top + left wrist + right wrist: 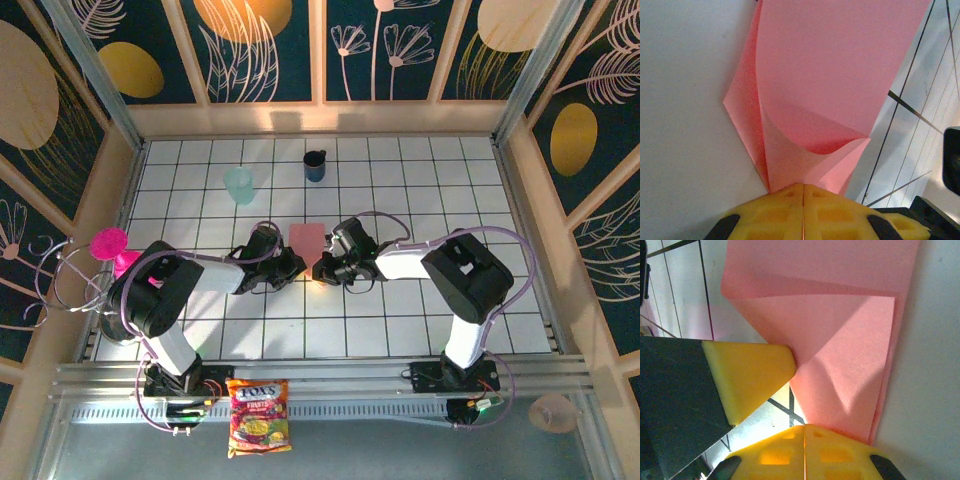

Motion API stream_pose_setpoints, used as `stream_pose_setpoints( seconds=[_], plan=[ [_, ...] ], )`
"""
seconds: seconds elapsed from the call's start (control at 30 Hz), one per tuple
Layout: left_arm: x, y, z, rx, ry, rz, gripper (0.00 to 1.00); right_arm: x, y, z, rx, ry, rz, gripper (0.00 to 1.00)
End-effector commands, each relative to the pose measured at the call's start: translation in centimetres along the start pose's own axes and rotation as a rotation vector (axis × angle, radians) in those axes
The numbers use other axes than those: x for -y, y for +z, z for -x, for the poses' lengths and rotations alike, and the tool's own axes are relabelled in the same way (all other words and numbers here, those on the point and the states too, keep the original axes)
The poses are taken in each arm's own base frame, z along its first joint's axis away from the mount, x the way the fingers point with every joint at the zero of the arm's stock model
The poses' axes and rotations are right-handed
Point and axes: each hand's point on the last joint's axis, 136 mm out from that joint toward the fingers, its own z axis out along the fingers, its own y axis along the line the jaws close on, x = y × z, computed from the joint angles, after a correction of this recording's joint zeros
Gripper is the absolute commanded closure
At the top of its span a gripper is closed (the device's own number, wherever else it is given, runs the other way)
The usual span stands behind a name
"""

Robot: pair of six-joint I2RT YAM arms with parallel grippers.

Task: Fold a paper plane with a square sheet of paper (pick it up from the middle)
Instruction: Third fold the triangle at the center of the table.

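A thin salmon-pink sheet of paper (pixel 308 238), partly folded, lies flat on the white tiled table (pixel 420 200). It sits a little nearer the arms than the dark blue mug (pixel 315 165) and almost in line with it. On the paper's edge farthest from the mug, the left claw (pixel 295 268) and the right claw (pixel 322 268) meet, nearly tip to tip. In the left wrist view the left claw (pixel 802 192) has its yellow fingers pressed together along one seam, their tips resting on the paper (pixel 840 75). Here a curled flap lifts off the layer beneath, and a slanted fold runs along one side. In the right wrist view the right claw (pixel 804 432) is likewise pressed together, its tips down on a corner of the paper (pixel 850 340). The left claw's (pixel 785 367) yellow wedge touches the sheet beside it, where two creases meet. Both claws bear on the paper's face, not pinching it. A translucent teal plastic cup (pixel 240 185) stands left of the mug. A bright magenta plastic goblet (pixel 110 245) stands far to the mug's left, at the table's edge. A red and yellow snack bag (pixel 259 415) lies well nearer than the mug, between the arm bases.
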Motion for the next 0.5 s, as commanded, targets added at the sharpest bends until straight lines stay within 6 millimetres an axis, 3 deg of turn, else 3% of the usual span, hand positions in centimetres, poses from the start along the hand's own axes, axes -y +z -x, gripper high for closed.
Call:
stream_pose_setpoints(
  seconds=[0.0, 0.47],
  plan=[
    [-1.2, 0.0, -0.9, -0.027, -0.031, 0.031, 0.91, -0.5, 0.5, -0.4, -0.034, -0.021, 0.004, 0.91],
    [-2.2, 0.0, -0.9, -0.017, -0.028, 0.066, 0.91, 1.6, 1.3, -1.8, -0.086, -0.027, -0.067, 0.92]
  ],
)
